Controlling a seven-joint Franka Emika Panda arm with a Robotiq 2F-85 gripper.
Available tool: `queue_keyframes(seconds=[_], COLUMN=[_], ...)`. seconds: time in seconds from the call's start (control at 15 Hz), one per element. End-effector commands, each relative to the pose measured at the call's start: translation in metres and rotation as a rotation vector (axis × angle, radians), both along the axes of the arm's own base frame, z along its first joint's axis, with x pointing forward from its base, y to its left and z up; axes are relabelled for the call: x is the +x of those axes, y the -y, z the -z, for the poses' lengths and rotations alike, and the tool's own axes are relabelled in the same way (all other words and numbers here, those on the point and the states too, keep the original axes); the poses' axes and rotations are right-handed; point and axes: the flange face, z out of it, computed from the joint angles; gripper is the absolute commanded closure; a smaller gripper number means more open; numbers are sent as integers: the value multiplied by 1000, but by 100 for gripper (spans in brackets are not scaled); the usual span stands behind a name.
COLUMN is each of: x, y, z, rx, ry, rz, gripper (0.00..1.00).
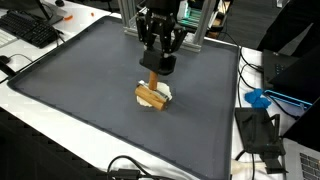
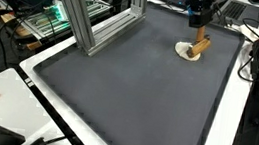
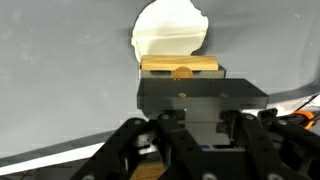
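here's the black robotiq pincer [image 1: 154, 72], hanging low over the middle of the dark grey mat [image 1: 80, 90]. it is clenched on a tan wooden roller. the roller's handle runs up between the jaws, and its barrel lies crosswise below.

in an exterior view the roller lies crosswise under the pincer [image 2: 202, 30], towards the far end of the mat [image 2: 127, 92]. right against the roller lies a small white rounded piece [image 1: 163, 93]. the two are touching, and the roller overlaps its edge. whether the white piece is a dish or a scrap of paper, i cannot tell.

over to the wrist view: the roller [image 3: 180, 65] shows as a pale wooden bar straight across the front of the dark pincer body. the white rounded piece [image 3: 170, 35] is just beyond it, its edge tucked behind the wood. the fingertips themselves are hidden by the body there.

around the action, a silver aluminium frame [image 2: 91, 22] stands along one side of the mat. a black keyboard [image 1: 30, 30] rests on the white table off one corner, and a blue object [image 1: 258, 98] lies just beside the mat's other edge, well apart from the roller.
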Motion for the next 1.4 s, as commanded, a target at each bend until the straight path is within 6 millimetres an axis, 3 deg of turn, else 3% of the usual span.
queue_keyframes(seconds=[0.0, 0.67, 1.33], x=[2, -14, -62], y=[-3, 1, 8], z=[-19, -82, -134], rx=[-23, -138, -196], ry=[30, -30, -140], rz=[-8, -50, -46], gripper=[78, 78, 78])
